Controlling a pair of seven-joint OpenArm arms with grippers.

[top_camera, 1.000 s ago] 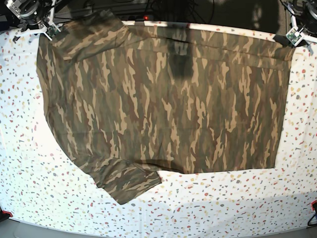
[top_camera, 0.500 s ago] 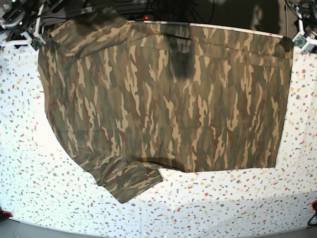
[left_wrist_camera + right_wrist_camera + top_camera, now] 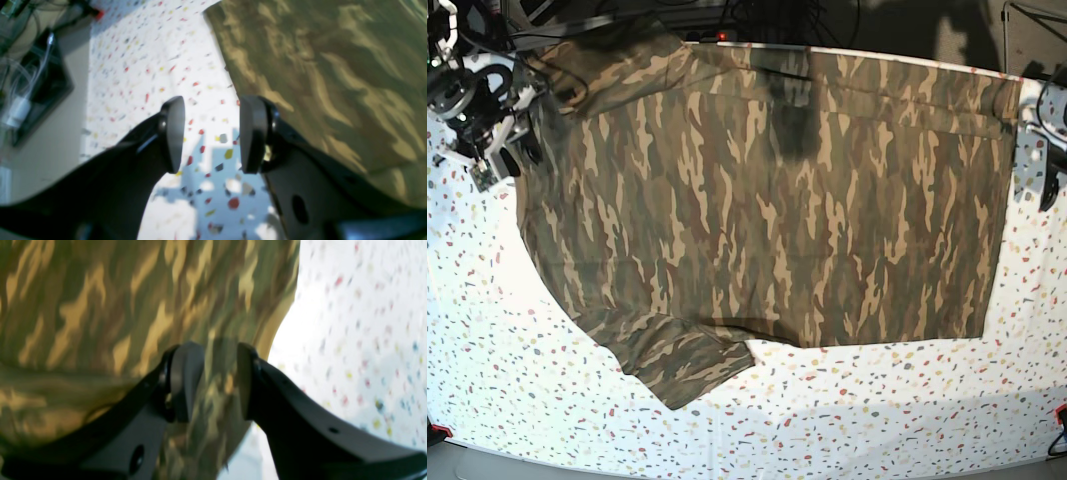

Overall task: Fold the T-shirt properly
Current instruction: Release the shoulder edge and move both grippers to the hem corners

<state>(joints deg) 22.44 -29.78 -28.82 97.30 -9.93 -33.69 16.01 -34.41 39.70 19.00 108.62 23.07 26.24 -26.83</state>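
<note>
With both claws apart, my left claw over bare counter, my right claw straddling the T-shirt, I should pinch only its edge.

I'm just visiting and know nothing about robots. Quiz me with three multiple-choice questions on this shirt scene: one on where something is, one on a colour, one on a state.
1. In the base view, where does the one visible sleeve of the T-shirt lie?
A. lower left
B. upper right
C. dead centre

2. What does the table look like?
A. plain black
B. white with coloured specks
C. bare wood

3. How is the left gripper?
A. shut on the shirt
B. open over bare table
C. holding a label

Answers:
1 A, the sleeve juts out below the shirt's left side.
2 B, small coloured flecks dot the white surface.
3 B, its jaws stand apart with only speckled table between them, the shirt edge beside it.
</note>
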